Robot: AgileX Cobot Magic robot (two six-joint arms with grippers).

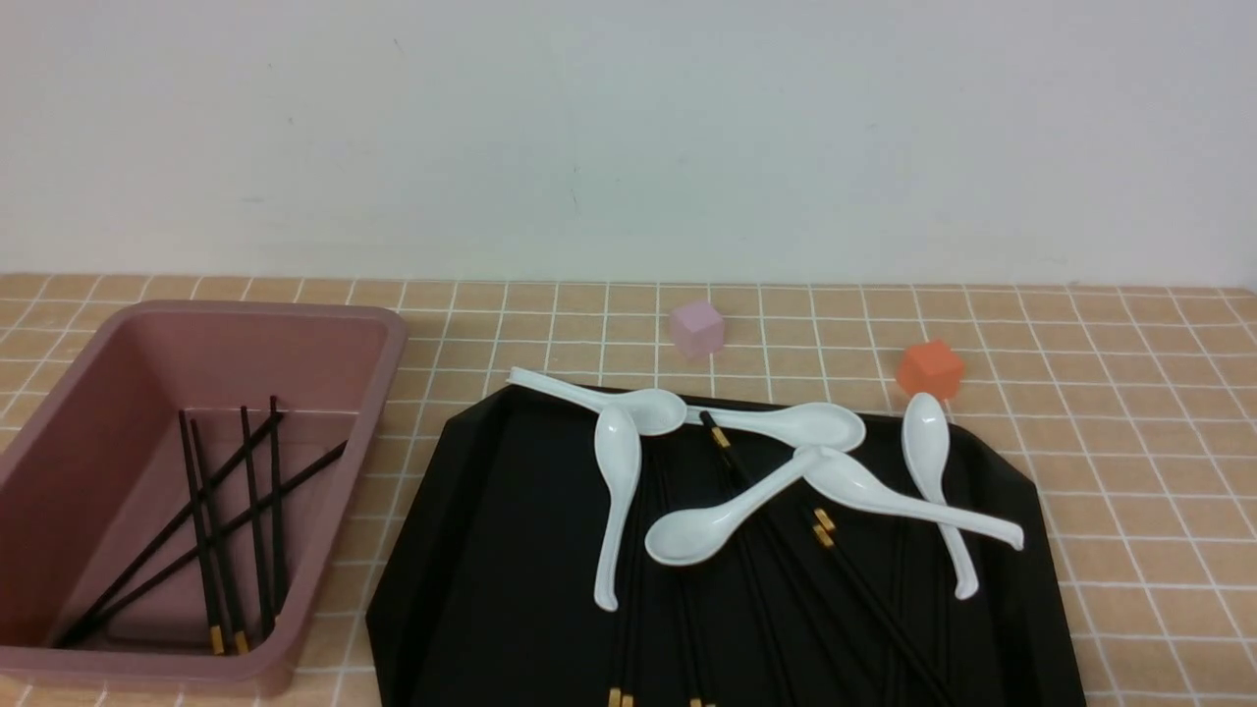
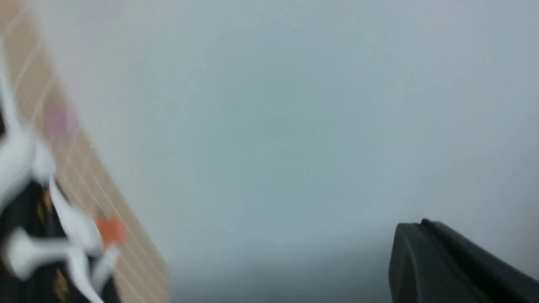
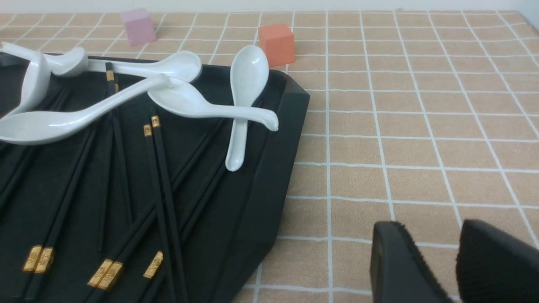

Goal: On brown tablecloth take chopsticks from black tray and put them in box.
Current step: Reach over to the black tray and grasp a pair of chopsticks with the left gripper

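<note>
**Though neither arm shows in the front cam, chopsticks (image 1: 221,520) lie split btw black tray (image 1: 511,550) & box (image 1: 378,383)**

We see the box on the left part of the brown tablecloth (image 1: 1129,471). Its right wall is just beside the black tray's left edge, w/ a thin strip of cloth btw them. Inside the box, several chopsticks lie crossed on the floor, w/ the gold bands we can see at the near wall.

More chopsticks lie on the black tray, mostly running far to near. Many have their gold bands by the near edge, & one pair has its bands mid-tray.

Six white spoons (image 1: 619,491) sprawl along the tray's far edge, overlapping each other & resting on some sticks. One handle reaches the far left corner.

On the cloth beyond that far edge sit two cubes:
- a pink cube (image 1: 697,328), approx mid-edge
- an orange cube (image 1: 929,369) by the far right corner, just beside one spoon's bowl

The right gripper (image 3: 438,240) hangs above bare cloth off the tray's right edge. Its jaws are apart, w/ nothing btw them.

The left wrist cam is badly blurred. We make out only one dark finger of the left gripper (image 2: 454,265) against the pale wall. Its jaws are together, & we see nothing held.
</note>
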